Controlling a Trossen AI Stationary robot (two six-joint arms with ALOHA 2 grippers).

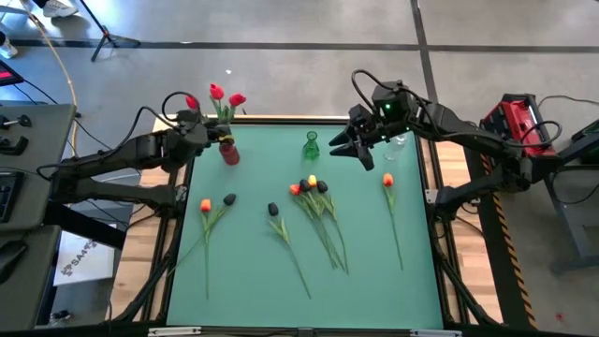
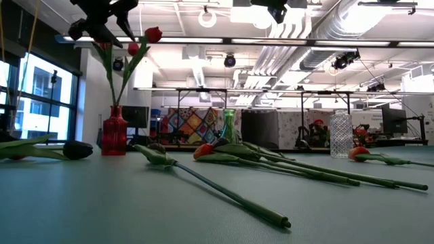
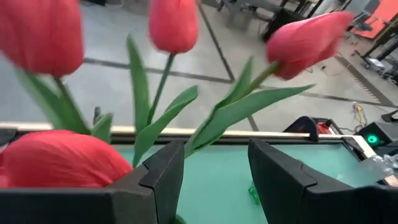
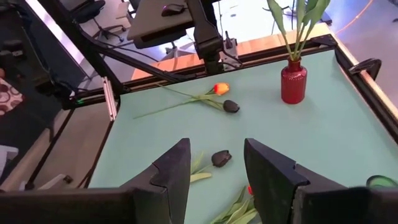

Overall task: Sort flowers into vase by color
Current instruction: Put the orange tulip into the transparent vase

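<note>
Orange and black flowers (image 1: 314, 201) lie unsorted across the desk's (image 1: 374, 271) middle. Near the far edge, red tulips (image 1: 217, 94) fill the red vase (image 1: 229, 152); green vase (image 1: 311, 146) empty. Left hand (image 1: 221, 139) and right hand (image 1: 339, 150) hover, parted, empty.

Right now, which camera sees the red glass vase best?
The right wrist view: the red glass vase stands whole and unblocked. The low view shows it side-on; the high view from above; the left wrist view shows only red tulips.
</note>
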